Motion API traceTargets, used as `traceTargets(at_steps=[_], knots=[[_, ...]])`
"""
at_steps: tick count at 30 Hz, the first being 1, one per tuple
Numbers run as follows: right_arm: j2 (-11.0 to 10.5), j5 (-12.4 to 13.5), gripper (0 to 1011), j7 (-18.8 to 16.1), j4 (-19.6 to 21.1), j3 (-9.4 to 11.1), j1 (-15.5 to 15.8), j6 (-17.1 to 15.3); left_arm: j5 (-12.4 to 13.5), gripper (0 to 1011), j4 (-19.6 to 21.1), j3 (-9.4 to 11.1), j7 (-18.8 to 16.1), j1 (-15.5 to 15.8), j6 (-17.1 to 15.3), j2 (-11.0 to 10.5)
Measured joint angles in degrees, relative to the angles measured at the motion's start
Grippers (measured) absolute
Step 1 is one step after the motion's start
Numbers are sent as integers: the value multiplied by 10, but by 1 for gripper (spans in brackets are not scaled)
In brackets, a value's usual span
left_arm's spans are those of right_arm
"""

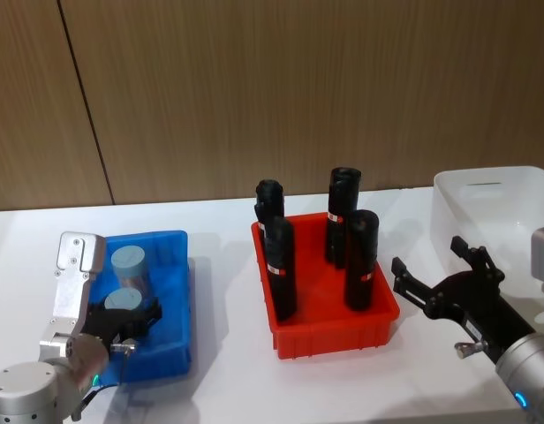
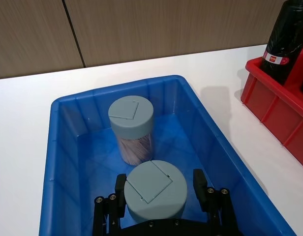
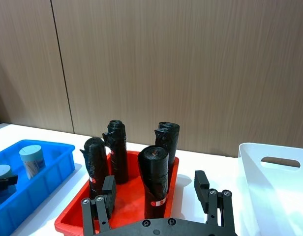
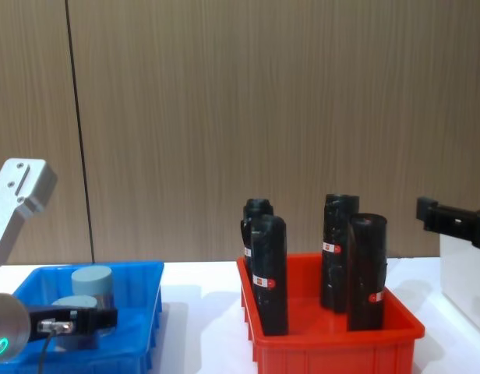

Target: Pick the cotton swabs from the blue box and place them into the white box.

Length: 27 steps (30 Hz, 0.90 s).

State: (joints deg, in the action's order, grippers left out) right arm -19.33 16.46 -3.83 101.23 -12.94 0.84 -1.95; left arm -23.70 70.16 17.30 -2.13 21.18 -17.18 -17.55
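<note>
Two cotton swabs jars stand in the blue box (image 1: 173, 240): a far one (image 1: 130, 263) and a near one (image 1: 123, 300). My left gripper (image 1: 129, 320) is down inside the box, open, with its fingers on either side of the near jar (image 2: 151, 189). A thin gap shows at one finger (image 2: 198, 183). The far jar (image 2: 131, 118) stands free behind it. The white box (image 1: 493, 190) sits at the far right. My right gripper (image 1: 428, 254) hovers open and holding nothing between the red bin and the white box (image 3: 269, 182).
A red bin (image 1: 334, 331) with several tall rolls of black plastic bags stands in the middle, between the two boxes. A wooden wall runs along the back of the white table (image 1: 228, 291). Bare table lies in front of the red bin.
</note>
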Motion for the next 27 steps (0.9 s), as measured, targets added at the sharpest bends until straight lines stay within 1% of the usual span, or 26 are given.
traceTargets(at_steps=[1,3,4,8,13,17,20,21,23,27], knots=[[0,0,1002,0,0,0,0,0,2,830,0,0,0,0,1,0],[0,0,1002,0,0,0,0,0,5,795,-1,0,0,-1,4,0],[0,0,1002,0,0,0,0,0,8,739,-1,0,0,-1,8,0],[0,0,1002,0,0,0,0,0,19,669,-1,1,5,-2,22,0],[0,0,1002,0,0,0,0,0,36,669,-1,2,18,-2,46,-1],[0,0,1002,0,0,0,0,0,56,669,7,3,35,-2,68,-3],[0,0,1002,0,0,0,0,0,65,669,14,3,44,-2,75,-4],[0,0,1002,0,0,0,0,0,71,669,21,3,54,-2,79,-6],[0,0,1002,0,0,0,0,0,74,669,27,3,60,-2,81,-7],[0,0,1002,0,0,0,0,0,82,669,48,3,85,-1,84,-10]])
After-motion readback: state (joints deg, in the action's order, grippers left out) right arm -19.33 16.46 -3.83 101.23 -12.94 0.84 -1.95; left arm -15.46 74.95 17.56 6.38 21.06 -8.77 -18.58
